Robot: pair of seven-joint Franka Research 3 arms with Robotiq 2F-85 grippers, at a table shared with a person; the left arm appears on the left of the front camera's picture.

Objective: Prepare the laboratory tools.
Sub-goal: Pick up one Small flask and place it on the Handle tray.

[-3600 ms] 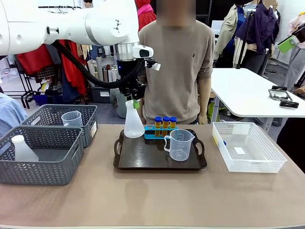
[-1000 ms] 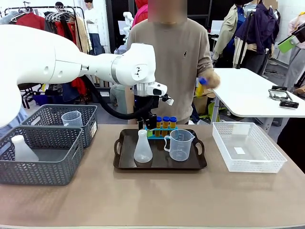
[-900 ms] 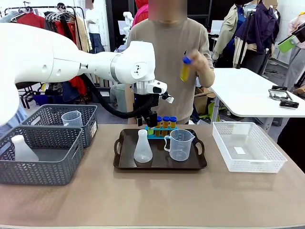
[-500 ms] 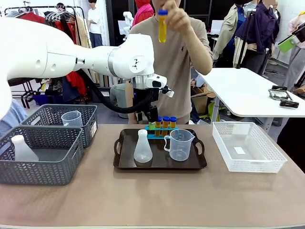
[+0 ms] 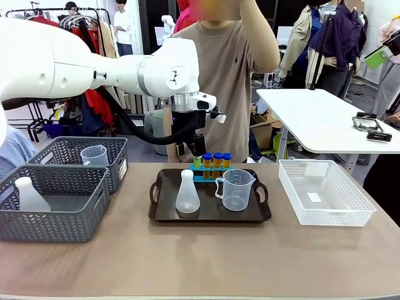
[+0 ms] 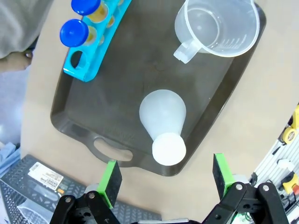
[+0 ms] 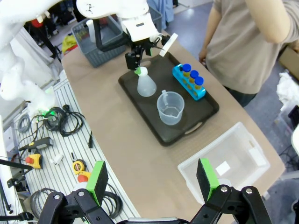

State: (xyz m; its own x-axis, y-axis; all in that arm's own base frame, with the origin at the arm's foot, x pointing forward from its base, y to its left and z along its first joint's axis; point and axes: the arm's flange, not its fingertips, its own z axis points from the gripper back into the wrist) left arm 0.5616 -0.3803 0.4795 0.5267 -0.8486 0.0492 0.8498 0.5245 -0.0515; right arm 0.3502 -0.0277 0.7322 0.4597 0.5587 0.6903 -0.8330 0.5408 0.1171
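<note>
Flask [image 5: 187, 194] stands below the open left tool [image 5: 192, 156].

No legible text anywhere. Measuring jug [image 6: 218, 24] has graduation marks on its wall, digits too small to read. White label on grey basket [image 6: 44, 176], lower left of the left wrist view, carries print, unreadable.

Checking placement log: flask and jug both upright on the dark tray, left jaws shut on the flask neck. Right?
Not quite. The left gripper has open jaws above the flask, clear of it, as the left wrist view shows. Flask and jug do stand upright on the tray.
</note>
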